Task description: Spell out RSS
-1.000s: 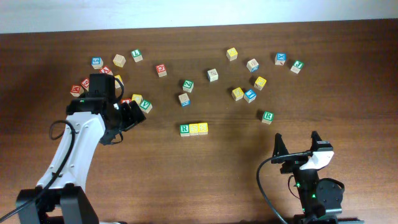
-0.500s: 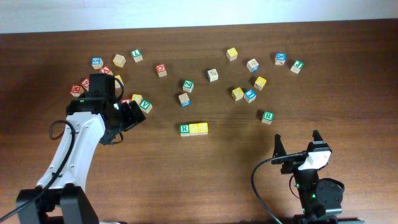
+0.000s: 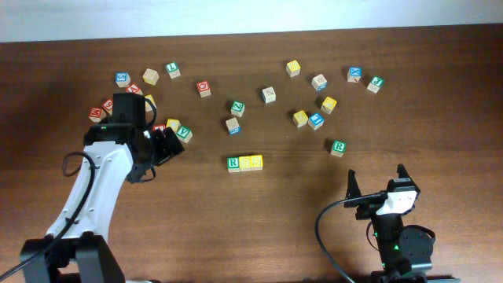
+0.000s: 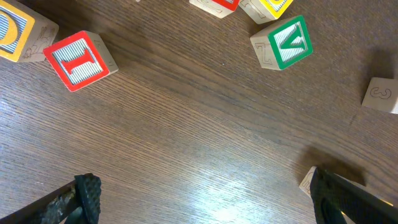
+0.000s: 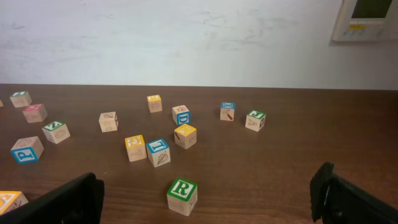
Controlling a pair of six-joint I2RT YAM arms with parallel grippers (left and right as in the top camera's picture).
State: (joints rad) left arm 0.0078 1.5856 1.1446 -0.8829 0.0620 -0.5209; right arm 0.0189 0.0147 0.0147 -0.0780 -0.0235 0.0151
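three small wooden letter cubes (image 3: 245, 162), green r then two yellow, lie touching in a row; left of this row the left gripper (image 3: 159, 149) gapes empty, right gripper (image 3: 376, 179) likewise (below-right, well apart).

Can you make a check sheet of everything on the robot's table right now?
Surface: brown wooden table.
Job's things: row of three cubes, a green R then two yellow, side by side mid-table.
Clutter: loose letter cubes spread behind the row; second green R cube apart, nearer the right arm.
Tools: left tool open, empty; right tool open, empty.
Cables: left black cable and right black cable, one looping by each arm.
Surroundings: white wall with a white panel.
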